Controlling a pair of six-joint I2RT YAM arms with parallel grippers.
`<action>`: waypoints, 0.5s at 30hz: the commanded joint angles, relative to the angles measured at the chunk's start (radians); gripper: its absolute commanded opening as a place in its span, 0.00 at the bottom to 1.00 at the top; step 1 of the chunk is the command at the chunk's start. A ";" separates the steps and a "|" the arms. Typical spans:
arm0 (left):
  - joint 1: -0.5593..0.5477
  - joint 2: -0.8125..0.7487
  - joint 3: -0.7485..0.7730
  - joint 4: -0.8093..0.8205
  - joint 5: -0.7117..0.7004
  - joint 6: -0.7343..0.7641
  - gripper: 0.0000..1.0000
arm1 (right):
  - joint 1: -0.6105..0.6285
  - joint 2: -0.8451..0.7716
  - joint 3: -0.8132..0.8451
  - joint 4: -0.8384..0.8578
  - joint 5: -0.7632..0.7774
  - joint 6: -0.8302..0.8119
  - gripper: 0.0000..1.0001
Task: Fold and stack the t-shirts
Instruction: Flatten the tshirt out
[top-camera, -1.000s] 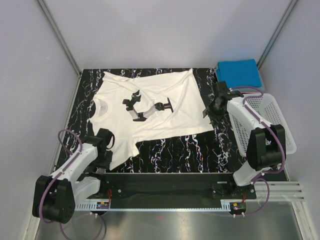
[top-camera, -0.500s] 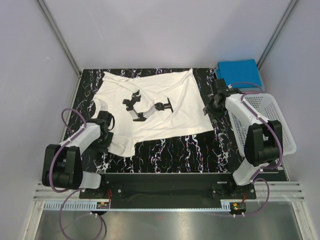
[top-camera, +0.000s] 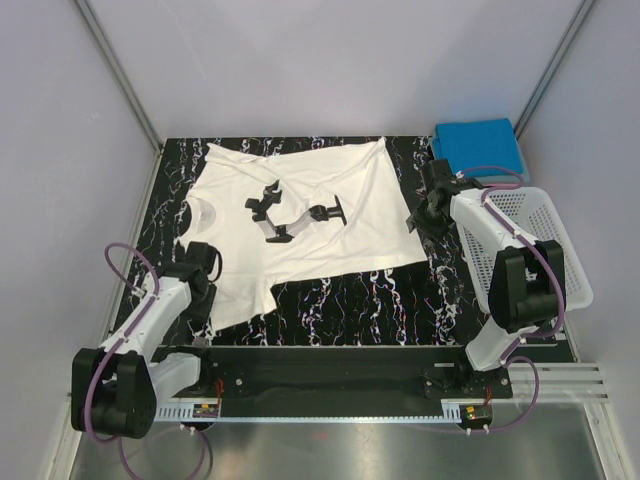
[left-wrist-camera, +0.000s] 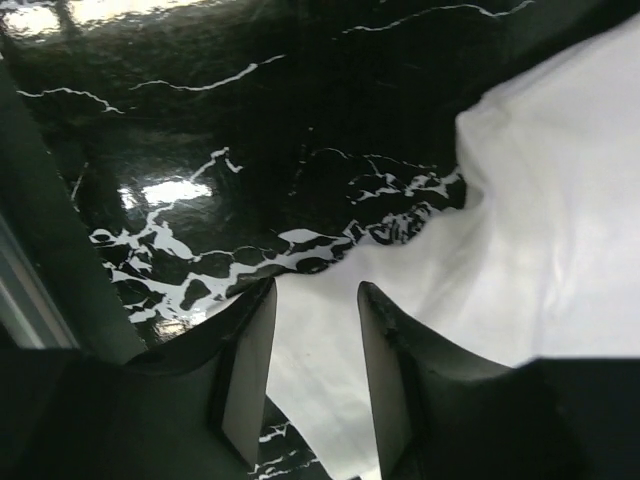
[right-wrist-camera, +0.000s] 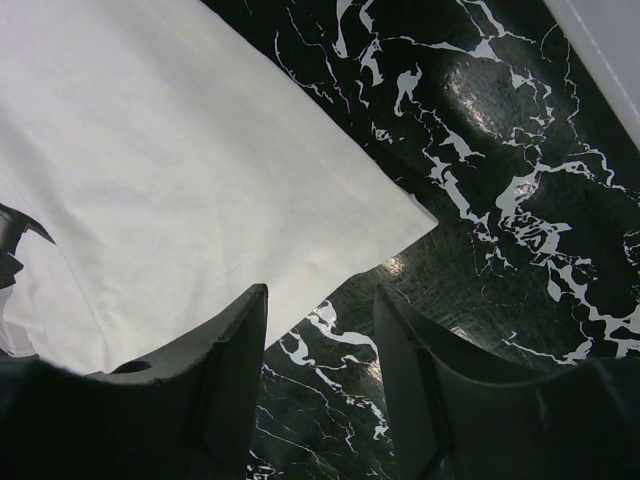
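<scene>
A white t-shirt (top-camera: 300, 215) with a black chest print lies spread flat on the black marble table (top-camera: 340, 300). A folded bright blue t-shirt (top-camera: 478, 146) sits at the back right corner. My left gripper (top-camera: 205, 262) is at the white shirt's near-left sleeve. In the left wrist view it (left-wrist-camera: 318, 290) is open, its fingers astride the sleeve's edge (left-wrist-camera: 330, 360) with cloth showing between them. My right gripper (top-camera: 418, 218) hovers at the shirt's right edge. In the right wrist view it (right-wrist-camera: 322, 292) is open over bare table beside the hem corner (right-wrist-camera: 400, 215).
A white lattice basket (top-camera: 535, 250) stands along the right side, close behind the right arm. Grey walls and metal posts close in the table at the back and sides. The arms' black base rail (top-camera: 330, 365) runs along the near edge.
My left arm swung in toward the sleeve, then drew back a little and outward; the sleeve's lower edge shifted slightly. My right gripper edged slightly toward the back.
</scene>
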 joint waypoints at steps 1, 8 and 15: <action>0.000 0.003 -0.007 0.035 -0.063 0.005 0.40 | 0.000 -0.047 -0.008 0.016 0.013 0.002 0.54; -0.040 0.011 0.007 -0.080 -0.046 -0.041 0.35 | 0.000 -0.032 -0.003 0.017 0.027 -0.013 0.54; -0.056 0.025 -0.094 0.044 0.020 0.007 0.33 | 0.001 -0.012 0.007 0.019 0.024 -0.021 0.54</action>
